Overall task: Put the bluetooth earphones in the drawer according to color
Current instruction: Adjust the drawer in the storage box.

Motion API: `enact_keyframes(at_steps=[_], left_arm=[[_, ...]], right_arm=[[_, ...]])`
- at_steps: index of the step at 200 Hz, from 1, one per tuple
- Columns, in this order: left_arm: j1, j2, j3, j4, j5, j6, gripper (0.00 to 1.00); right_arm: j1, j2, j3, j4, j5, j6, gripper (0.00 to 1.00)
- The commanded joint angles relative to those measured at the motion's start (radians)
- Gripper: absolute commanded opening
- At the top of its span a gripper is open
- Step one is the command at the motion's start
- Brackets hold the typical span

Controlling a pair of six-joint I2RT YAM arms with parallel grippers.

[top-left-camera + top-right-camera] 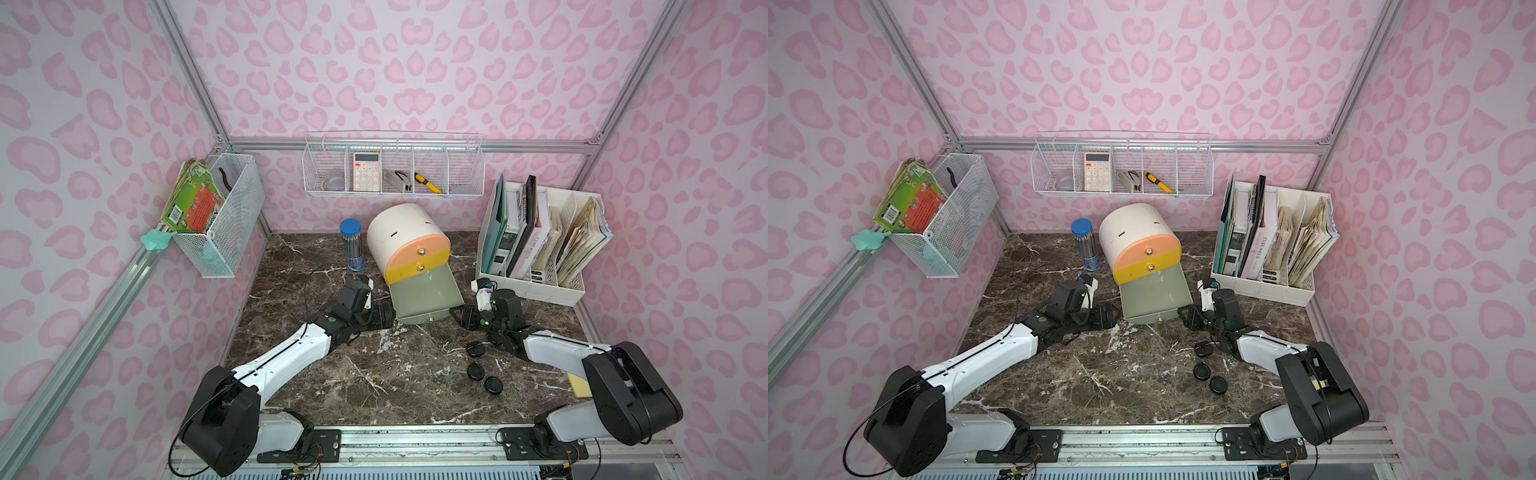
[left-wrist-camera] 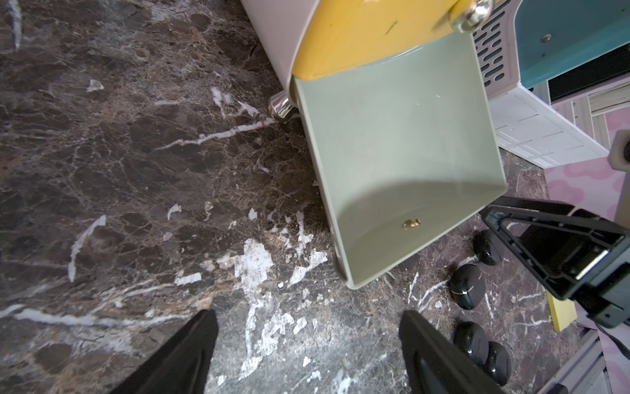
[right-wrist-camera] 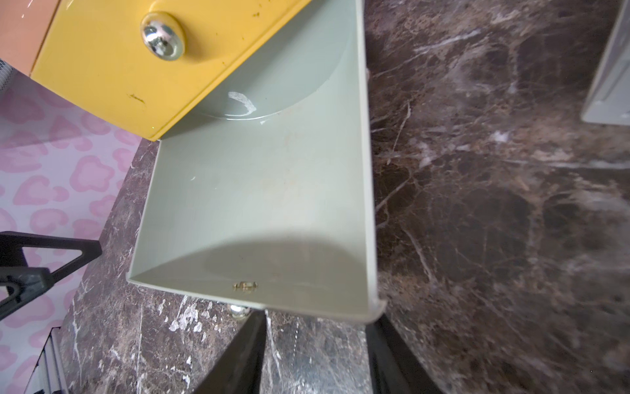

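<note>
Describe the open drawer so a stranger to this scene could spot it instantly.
Find the white barrel-shaped cabinet at the back middle of the marble table. Its bottom drawer is the one: grey-green, pulled far out and empty, while the peach drawer and yellow drawer above it are shut.

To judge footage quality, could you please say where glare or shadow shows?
Right wrist view: glare on the yellow drawer's knob, a curved shadow inside the grey-green drawer by its front wall. Left wrist view: small highlights on the black earphone cases. In both top views: they barely stand out from the dark marble table.
</note>
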Motion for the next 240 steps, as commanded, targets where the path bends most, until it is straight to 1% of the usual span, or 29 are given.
enact_keyframes(at_steps=[1,31,74,127,160,181,196,240], left_arm=[[0.000,0.000,0.004,0.003,-0.007,0.010,0.89],[-0.001,0.001,0.003,0.003,-0.005,0.010,0.89],[-0.004,0.000,0.006,0.000,-0.009,0.012,0.89],[-0.004,0.028,0.026,-0.020,-0.016,0.012,0.88],[-0.004,0.014,0.024,-0.027,-0.041,0.018,0.88],[-0.004,-0.002,0.018,-0.035,-0.069,0.025,0.89],[-0.004,-0.008,0.018,-0.041,-0.085,0.030,0.89],[-0.004,-0.027,0.016,-0.051,-0.118,0.038,0.89]], right_arm=[[-0.009,-0.002,0.022,0.080,-0.056,0.027,0.49],[-0.012,-0.015,0.061,0.053,-0.047,0.039,0.48],[-0.023,0.027,0.119,0.011,-0.038,0.047,0.49],[-0.024,-0.028,0.108,-0.079,0.050,0.002,0.52],[-0.031,-0.043,0.144,-0.143,0.108,-0.056,0.57],[-0.044,-0.007,0.183,-0.159,0.108,-0.101,0.59],[-0.058,0.037,0.248,-0.228,0.091,-0.142,0.59],[-0.058,0.152,0.406,-0.343,0.132,-0.225,0.61]])
